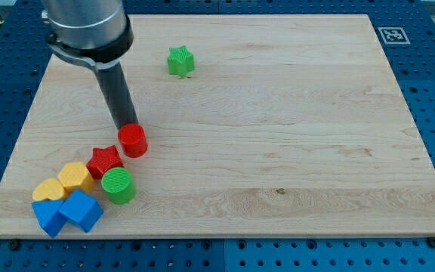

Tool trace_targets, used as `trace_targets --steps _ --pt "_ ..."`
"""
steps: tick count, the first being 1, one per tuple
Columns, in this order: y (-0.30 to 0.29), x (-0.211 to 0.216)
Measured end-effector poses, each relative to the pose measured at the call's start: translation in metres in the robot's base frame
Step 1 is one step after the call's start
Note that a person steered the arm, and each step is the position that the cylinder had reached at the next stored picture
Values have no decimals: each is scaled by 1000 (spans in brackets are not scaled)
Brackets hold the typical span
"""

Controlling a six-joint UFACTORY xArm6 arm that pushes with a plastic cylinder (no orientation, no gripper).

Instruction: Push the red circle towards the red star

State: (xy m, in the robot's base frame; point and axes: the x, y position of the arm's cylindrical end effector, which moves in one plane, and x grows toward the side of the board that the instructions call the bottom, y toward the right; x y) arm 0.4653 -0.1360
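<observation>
The red circle (134, 140) lies on the wooden board (278, 136) at the view's left. The red star (104, 160) lies just below-left of it, and the two touch or nearly touch. My tip (124, 125) stands right at the red circle's upper-left edge, in contact or very close to it. The dark rod rises from there to the arm at the view's top left.
A green circle (118, 185) sits below the red star. Two yellow blocks (75, 177) (48, 190) and two blue blocks (81, 209) (49, 216) cluster at the bottom left corner. A green star (180, 61) lies near the view's top.
</observation>
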Motion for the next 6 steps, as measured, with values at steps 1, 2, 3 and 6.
trace_targets --steps 1,2,3,6 --pt "16 -9" --pt "34 -5" --pt "34 5" --pt "34 7"
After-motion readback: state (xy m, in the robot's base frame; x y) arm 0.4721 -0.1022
